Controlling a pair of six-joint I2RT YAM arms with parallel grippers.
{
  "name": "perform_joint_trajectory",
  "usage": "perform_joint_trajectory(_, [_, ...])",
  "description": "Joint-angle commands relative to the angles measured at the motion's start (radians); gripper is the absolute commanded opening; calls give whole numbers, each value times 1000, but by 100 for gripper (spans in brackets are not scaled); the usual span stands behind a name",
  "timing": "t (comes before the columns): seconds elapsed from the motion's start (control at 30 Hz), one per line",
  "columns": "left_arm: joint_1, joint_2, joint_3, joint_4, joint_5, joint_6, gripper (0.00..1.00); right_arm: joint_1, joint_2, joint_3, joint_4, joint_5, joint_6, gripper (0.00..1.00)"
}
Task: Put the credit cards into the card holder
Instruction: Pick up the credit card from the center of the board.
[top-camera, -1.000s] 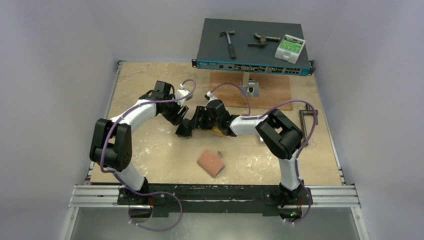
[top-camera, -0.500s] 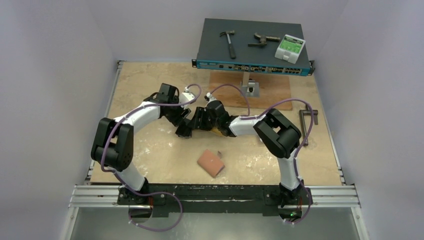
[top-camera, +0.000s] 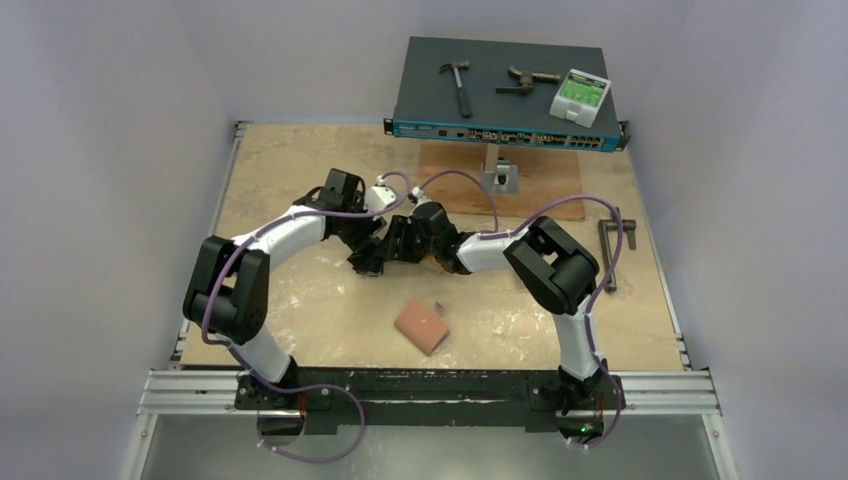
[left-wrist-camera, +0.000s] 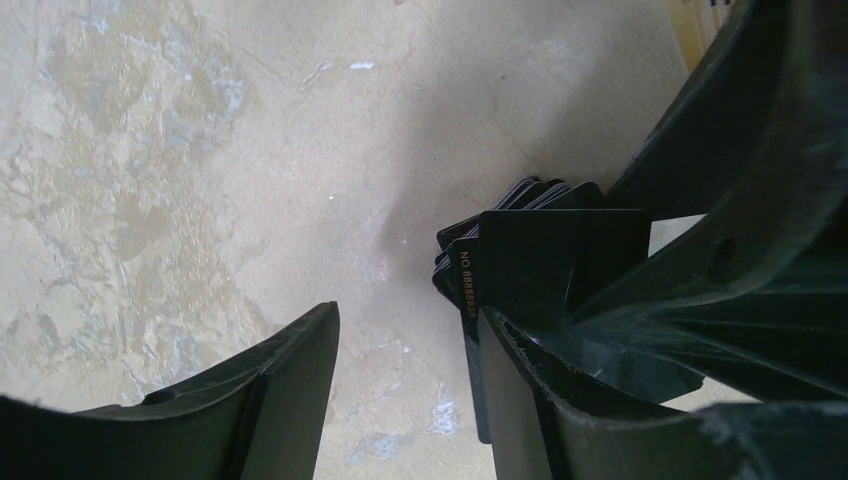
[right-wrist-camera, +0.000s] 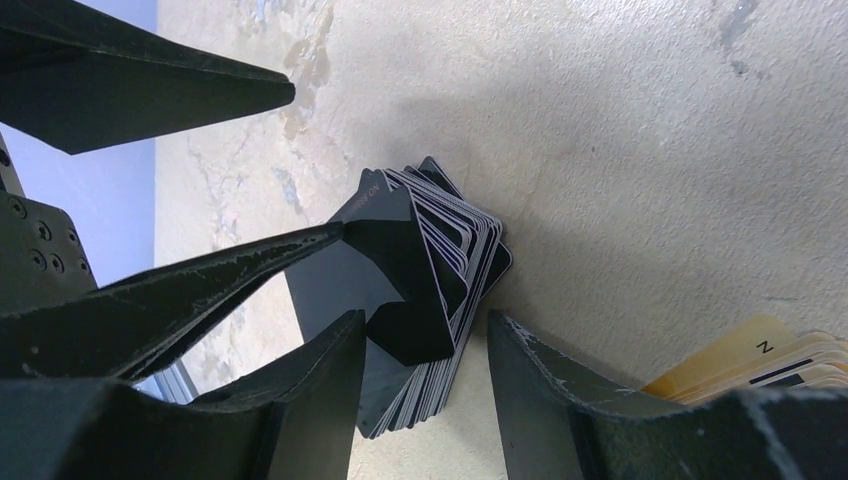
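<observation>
Right gripper (right-wrist-camera: 425, 325) straddles the black card stack (right-wrist-camera: 450, 240) (clamped or not, I cannot tell), left gripper (left-wrist-camera: 405, 320) gapes alongside, card holder (top-camera: 421, 326) at their 5 o'clock.

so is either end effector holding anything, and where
Cannot tell: the right end effector straddles the black card stack, contact unclear. The left end effector holds nothing.

Crowded middle
We see left gripper (left-wrist-camera: 408, 330) and right gripper (right-wrist-camera: 420, 330) hemming the black card stack (right-wrist-camera: 440, 240); card holder (top-camera: 421, 326) lies unobstructed.
</observation>
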Motion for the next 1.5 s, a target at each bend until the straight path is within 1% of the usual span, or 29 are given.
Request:
perform_joint_trajectory(0.0, [-39, -17, -26, -12, 5, 12, 53, 0, -4, 31, 18, -13, 11, 47])
perform_joint_trajectory(0.3, [-82, -33, -40, -43, 32, -26, 53, -6, -31, 8, 32, -5, 18, 46])
perform_joint_trajectory(0.5, [-89, -50, -35, -69, 61, -50, 53, -13, -53, -23, 45, 2, 28, 42])
perform_joint_trajectory(0.6, [-90, -61, -26, -85, 75, -63, 52, -16, -53, -22, 47, 0, 29, 35])
perform_joint_trajectory(0.73, [-90, -100, -4, -130, 103, -84, 54, -17, -53, -25, 56, -4, 31, 21])
perform_joint_trajectory(0.87, [-82, -142, 29, -178, 124, -89, 56, -17, -55, -28, 57, -7, 31, 5])
perform_joint_trajectory(0.93, [-64, -147, 44, -200, 140, -96, 56, -18, -65, -39, 53, -2, 28, 1])
perform_joint_trajectory(1.1, [-46, -126, 28, -208, 107, -65, 56, -18, -93, -54, -7, 28, -4, 3])
perform_joint_trajectory(1.27, [-21, -129, 6, -198, 102, -44, 56, -18, -113, -70, -53, 64, -27, 4])
perform_joint_trajectory(1.33, [-16, -130, 6, -201, 107, -34, 55, -18, -117, -75, -69, 79, -34, 7])
perform_joint_trajectory(1.47, [-15, -118, 4, -199, 95, 0, 55, -17, -108, -72, -98, 97, -38, 17])
